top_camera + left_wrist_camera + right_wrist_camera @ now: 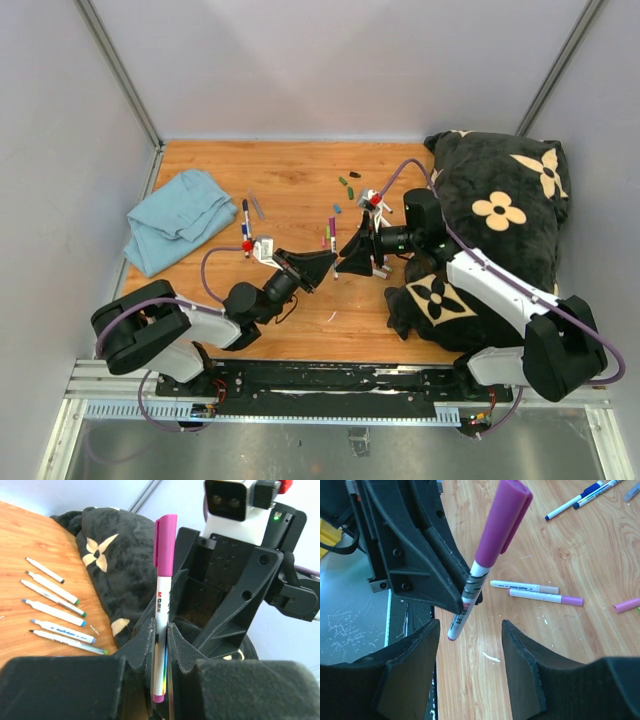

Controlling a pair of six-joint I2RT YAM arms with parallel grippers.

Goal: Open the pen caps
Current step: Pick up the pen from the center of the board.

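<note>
- The left gripper point(160, 637) pinches a white pen point(161, 605) low on its barrel.
- The pen is held roughly level, its magenta cap point(166, 542) pointing to the back, clear of the jaws.
- The right gripper point(470, 635), spread, faces the pen; the cap lies ahead of its fingertips, not yet between them.
</note>
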